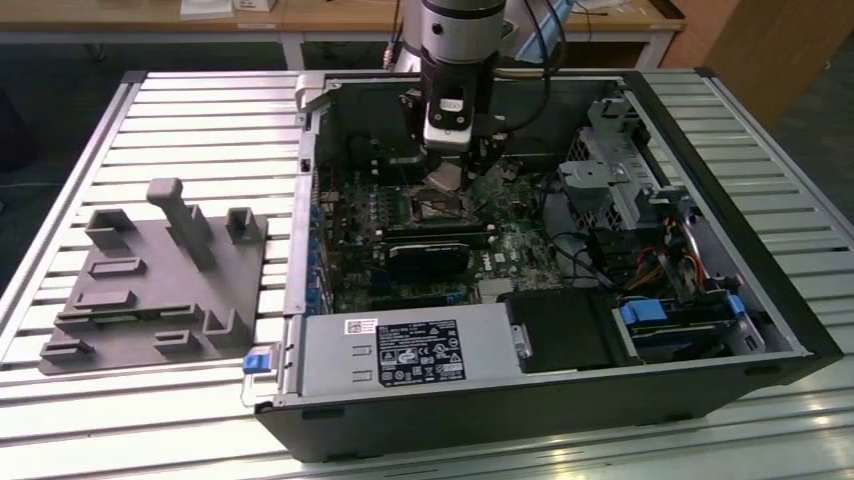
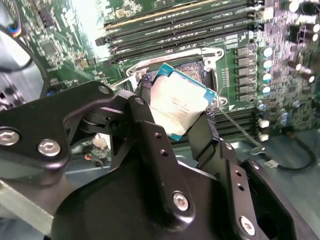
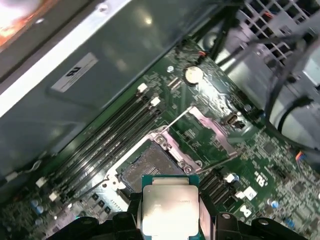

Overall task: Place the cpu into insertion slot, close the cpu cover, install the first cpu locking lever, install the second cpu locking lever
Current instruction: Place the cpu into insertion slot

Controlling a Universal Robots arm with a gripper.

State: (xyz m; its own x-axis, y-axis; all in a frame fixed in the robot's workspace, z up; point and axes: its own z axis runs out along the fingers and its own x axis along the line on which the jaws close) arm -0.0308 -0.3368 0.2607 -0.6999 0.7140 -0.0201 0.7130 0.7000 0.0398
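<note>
While the second wrist view shows the tool point(image 2: 177, 107) clamping the cpu point(image 2: 181, 100), the first wrist view shows the slot point(image 3: 150, 167) uncovered.

Robotics lab bench: ribbed aluminium-profile table point(image 1: 200, 120), grey moulded fixture tray point(image 1: 134, 310), opened black computer tower point(image 1: 534, 425), wooden desks point(image 1: 120, 15) behind.

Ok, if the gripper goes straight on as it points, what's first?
Probably the insertion slot, just beyond the cpu the gripper holds, the cpu touching first; depth is unclear.
</note>
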